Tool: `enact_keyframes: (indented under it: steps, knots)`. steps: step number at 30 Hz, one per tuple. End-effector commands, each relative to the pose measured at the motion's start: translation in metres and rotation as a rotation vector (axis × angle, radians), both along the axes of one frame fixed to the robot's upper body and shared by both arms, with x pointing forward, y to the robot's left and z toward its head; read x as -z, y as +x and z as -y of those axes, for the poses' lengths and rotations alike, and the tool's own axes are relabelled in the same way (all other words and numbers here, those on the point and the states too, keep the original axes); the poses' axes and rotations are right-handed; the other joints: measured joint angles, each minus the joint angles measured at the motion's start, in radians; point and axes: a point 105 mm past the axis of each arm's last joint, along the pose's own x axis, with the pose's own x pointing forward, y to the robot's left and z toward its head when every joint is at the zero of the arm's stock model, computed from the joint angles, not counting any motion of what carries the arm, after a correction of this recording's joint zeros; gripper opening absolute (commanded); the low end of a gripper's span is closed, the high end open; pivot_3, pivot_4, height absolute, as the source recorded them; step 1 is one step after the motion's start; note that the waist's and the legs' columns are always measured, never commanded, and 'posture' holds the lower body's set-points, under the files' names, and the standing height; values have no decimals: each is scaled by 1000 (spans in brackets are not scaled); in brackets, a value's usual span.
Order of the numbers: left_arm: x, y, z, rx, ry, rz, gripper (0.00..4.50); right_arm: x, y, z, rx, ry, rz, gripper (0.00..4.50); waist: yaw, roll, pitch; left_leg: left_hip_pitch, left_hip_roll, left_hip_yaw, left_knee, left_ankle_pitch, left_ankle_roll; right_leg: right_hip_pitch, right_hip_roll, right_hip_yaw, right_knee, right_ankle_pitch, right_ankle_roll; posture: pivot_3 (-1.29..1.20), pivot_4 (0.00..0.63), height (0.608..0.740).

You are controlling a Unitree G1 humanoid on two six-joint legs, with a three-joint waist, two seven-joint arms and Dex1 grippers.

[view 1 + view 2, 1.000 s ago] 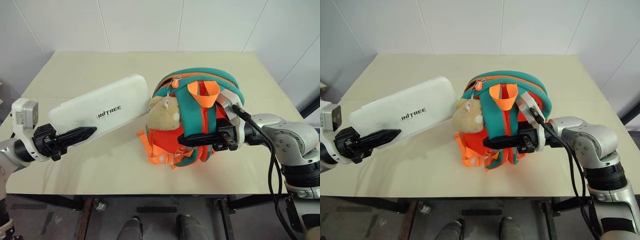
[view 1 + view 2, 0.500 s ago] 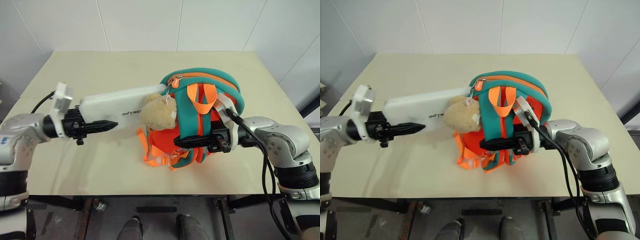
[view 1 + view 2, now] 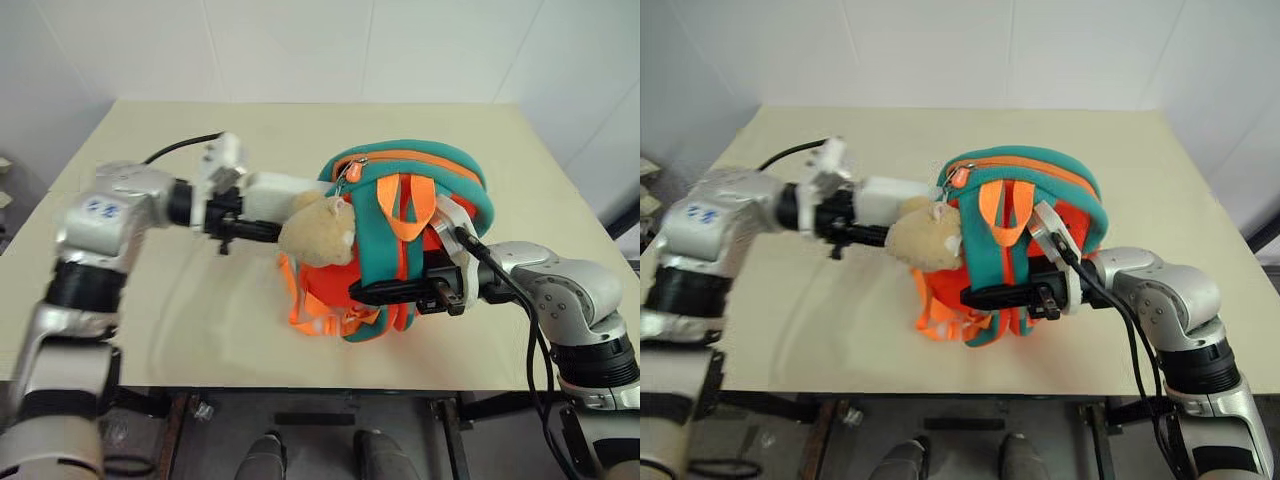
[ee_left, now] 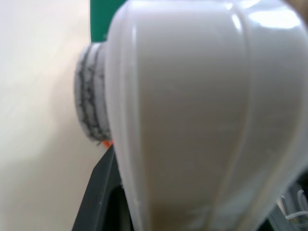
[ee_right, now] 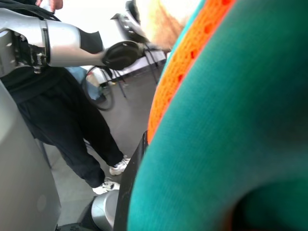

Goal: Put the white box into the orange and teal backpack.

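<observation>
The orange and teal backpack (image 3: 410,185) stands upright on the table, a beige plush toy (image 3: 316,232) hanging at its left side. My left gripper (image 3: 266,210) is shut on the white box (image 3: 272,190), which lies almost level and points right. The box's far end is hidden behind the plush toy and the backpack's teal rim. In the left wrist view the box (image 4: 192,120) sits close up, with teal fabric (image 4: 103,14) beyond it. My right gripper (image 3: 365,292) is shut on a teal strap (image 5: 231,144) at the backpack's front.
The cream table (image 3: 180,130) has bare room to the left and behind the backpack. Loose orange webbing (image 3: 300,300) trails at the backpack's lower left. A person in black trousers (image 5: 72,120) stands beyond the table in the right wrist view.
My left arm has swung right and forward with the white box, turning it level; its far end now reaches the backpack's top behind the plush toy. The right gripper has kept still.
</observation>
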Motion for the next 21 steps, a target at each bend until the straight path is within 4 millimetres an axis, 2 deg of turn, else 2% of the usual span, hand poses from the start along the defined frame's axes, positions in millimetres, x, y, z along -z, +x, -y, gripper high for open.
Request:
enact_keyframes:
  steps: [1,4,7,11,13,14,17,21]
  knots:
    - [-1,-1,30,124,8,84,1342,-8,-5,-3,-16,21,53,20,-3,0,0,-1,0,0,1,0,0,0,0,0,-1,0,1,0,150,740]
    - [1,5,42,125,-26,93,1342,-8,-5,-4,-8,23,57,20,-18,0,0,-2,1,1,2,-1,1,-2,0,1,0,1,1,0,150,740]
    - [6,9,55,130,-43,90,1342,-8,-7,-4,3,27,61,20,-11,0,0,-2,1,1,1,-1,1,-4,0,0,3,-1,0,0,150,740]
    - [7,12,53,117,-45,91,1342,-7,-8,-3,16,27,60,20,-8,0,0,-3,0,0,3,-1,1,-3,0,0,2,-1,1,0,150,740]
    - [6,9,44,115,-34,87,1342,-6,-9,-1,34,27,59,20,-8,0,0,-3,0,0,4,-1,1,-2,0,0,2,0,1,0,150,740]
    - [4,6,35,115,-31,77,2050,-6,-8,0,42,28,59,0,-11,0,0,-3,0,0,5,-1,1,-2,0,0,3,0,1,0,150,740]
    - [0,3,22,104,-30,86,2879,-5,-8,0,51,30,58,0,-18,0,0,-2,1,0,5,-1,1,-2,0,1,3,0,1,0,150,740]
    - [-6,-20,-4,209,-12,84,4044,-5,-6,0,60,29,59,0,-19,0,0,-2,1,0,4,-1,1,-2,0,1,4,0,1,0,150,740]
